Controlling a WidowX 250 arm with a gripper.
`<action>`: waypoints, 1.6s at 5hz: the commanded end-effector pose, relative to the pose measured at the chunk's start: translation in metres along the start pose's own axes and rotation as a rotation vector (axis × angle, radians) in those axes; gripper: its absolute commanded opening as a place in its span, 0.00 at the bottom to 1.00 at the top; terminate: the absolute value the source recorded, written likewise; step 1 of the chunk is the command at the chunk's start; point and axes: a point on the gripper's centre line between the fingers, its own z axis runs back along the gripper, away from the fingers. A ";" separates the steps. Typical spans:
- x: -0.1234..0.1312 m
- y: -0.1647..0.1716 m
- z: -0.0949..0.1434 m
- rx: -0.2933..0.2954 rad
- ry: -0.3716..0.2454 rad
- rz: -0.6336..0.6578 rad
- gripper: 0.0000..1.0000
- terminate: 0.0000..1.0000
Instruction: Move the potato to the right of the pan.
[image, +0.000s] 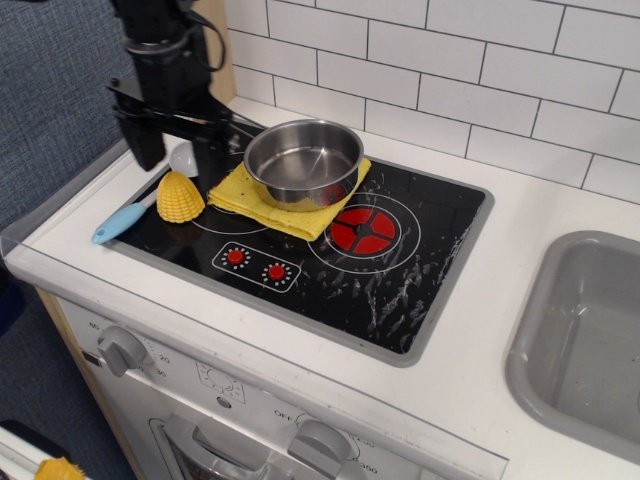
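The potato, a small yellow bumpy dome, stands on the black stovetop at its left side. The pan, a shiny steel pot with a thin handle pointing back left, sits on a yellow cloth to the potato's right. My gripper hangs open just above and behind the potato, one finger on each side, not touching it.
A white-and-blue plastic spoon lies at the stovetop's left edge beside the potato. A red burner ring lies right of the pan. A grey sink is at far right. Tiled wall behind.
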 end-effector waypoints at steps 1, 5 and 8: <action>0.004 0.020 0.004 0.014 -0.015 0.063 1.00 0.00; 0.013 0.011 -0.025 -0.006 0.079 0.073 0.00 0.00; 0.027 -0.028 0.042 0.006 0.016 0.057 0.00 0.00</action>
